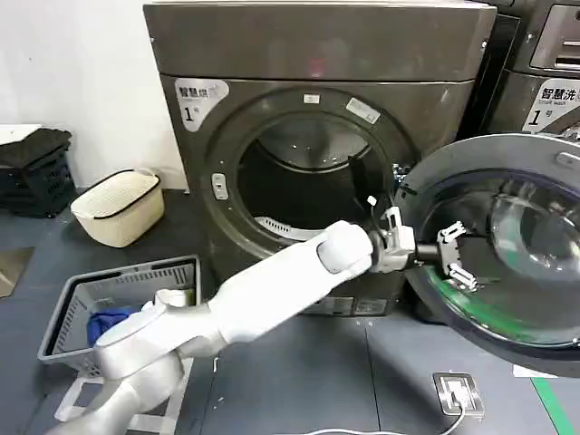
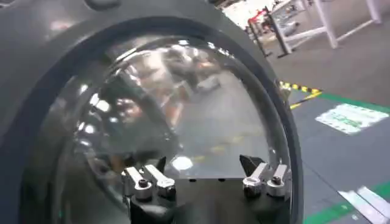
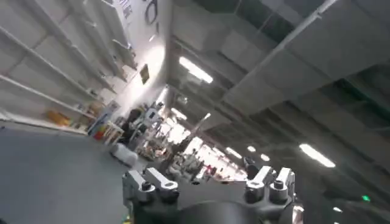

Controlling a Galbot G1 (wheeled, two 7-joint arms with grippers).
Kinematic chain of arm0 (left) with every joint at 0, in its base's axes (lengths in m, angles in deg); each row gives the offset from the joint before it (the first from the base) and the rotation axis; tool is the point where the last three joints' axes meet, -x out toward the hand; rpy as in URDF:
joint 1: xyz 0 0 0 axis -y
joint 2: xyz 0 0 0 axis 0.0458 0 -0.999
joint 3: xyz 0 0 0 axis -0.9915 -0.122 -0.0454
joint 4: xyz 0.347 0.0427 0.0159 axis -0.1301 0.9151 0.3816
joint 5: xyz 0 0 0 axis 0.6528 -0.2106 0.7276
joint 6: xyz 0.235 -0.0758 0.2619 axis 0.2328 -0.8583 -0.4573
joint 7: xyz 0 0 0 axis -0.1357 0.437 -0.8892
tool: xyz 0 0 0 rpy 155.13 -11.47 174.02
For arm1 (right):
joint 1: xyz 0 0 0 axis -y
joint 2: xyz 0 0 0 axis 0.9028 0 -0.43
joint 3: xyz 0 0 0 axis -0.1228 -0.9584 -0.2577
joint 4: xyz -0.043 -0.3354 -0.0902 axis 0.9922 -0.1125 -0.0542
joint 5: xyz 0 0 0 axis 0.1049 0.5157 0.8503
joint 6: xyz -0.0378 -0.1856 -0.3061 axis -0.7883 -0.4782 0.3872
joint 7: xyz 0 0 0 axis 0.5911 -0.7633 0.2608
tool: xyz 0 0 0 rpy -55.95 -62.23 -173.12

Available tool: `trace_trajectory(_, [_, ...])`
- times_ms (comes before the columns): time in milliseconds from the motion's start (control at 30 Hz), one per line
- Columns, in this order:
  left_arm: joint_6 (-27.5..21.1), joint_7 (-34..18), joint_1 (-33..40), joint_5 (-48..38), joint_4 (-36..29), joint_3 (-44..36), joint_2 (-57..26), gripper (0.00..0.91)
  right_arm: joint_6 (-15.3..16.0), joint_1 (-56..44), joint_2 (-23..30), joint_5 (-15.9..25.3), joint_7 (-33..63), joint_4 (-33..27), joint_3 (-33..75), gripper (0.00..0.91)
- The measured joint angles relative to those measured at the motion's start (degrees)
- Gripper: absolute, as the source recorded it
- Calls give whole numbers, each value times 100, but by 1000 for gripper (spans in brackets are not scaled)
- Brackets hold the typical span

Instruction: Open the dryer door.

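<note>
The dryer door stands swung wide open to the right of the grey-bronze dryer, its inner side with the bulging glass facing me. The round drum opening is uncovered, with something pale lying low inside. My left arm reaches across from the lower left, and my left gripper is up against the door's inner glass, open, with nothing between its fingers. In the left wrist view the door's glass bowl curves right in front of the open left gripper. My right gripper is open and points up at a ceiling.
A cream laundry basket and a black crate stand left of the dryer. A grey basket with blue cloth sits at the lower left. A second machine stands behind the open door. A white plug box lies on the floor.
</note>
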Motion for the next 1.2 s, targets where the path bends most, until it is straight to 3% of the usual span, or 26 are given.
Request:
trace_trajectory(233, [-385, -381, 17, -296, 67, 126, 201, 907, 4, 21, 0, 23, 28, 11, 44, 907])
trace_trajectory(533, [-588, -447, 38, -396, 20, 170, 221, 907, -9, 71, 0, 84, 27, 10, -4, 907])
trace_trajectory(900, [-1598, -1081, -138, -1310, -382, 427, 24, 907, 23, 123, 0, 99, 57, -16, -43, 907])
trace_trajectory(1067, [-1590, -583, -282, -1834, -899, 488, -372, 907, 98, 175, 0, 105, 58, -3, -144, 907])
trace_trajectory(1200, [-1635, 76, -446, -2174, -1695, 554, -973, 907, 305, 198, 0, 40, 36, 28, -225, 907])
